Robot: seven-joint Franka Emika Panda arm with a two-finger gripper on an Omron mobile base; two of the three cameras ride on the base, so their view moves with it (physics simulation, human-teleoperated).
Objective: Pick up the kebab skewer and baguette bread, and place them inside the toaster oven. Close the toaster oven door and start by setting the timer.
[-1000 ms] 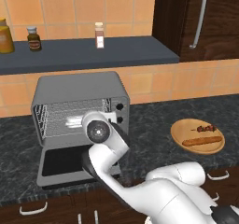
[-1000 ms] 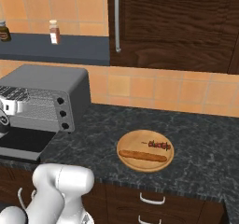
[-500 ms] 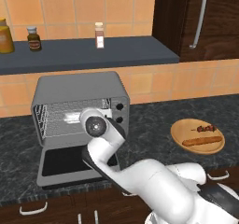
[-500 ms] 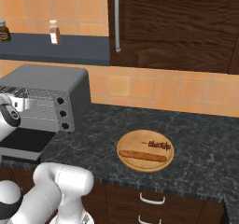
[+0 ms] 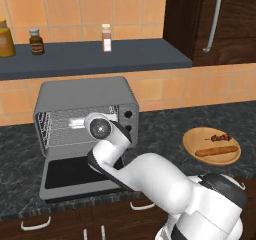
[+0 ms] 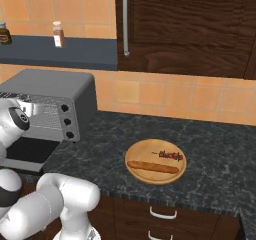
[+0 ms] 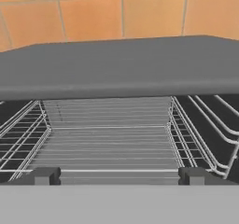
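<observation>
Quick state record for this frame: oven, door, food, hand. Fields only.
toaster oven: on counter, wire rack bare
toaster oven door: dropped open, lying flat
kebab skewer: on round wooden plate, not in oven
baguette bread: same plate, beside skewer on the near side
hand: open, nothing held, facing the oven mouth at rack level
task progress: neither item moved to oven yet

You are working in a kitchen: a dark stone counter point(image 5: 170, 129) is carrying a toaster oven point(image 5: 85, 115), orange tiles point(image 6: 150, 94) are backing it, and jars point(image 5: 36, 41) are sitting on a shelf point(image 5: 100, 59) beside wooden cabinets point(image 6: 190, 29).
</observation>
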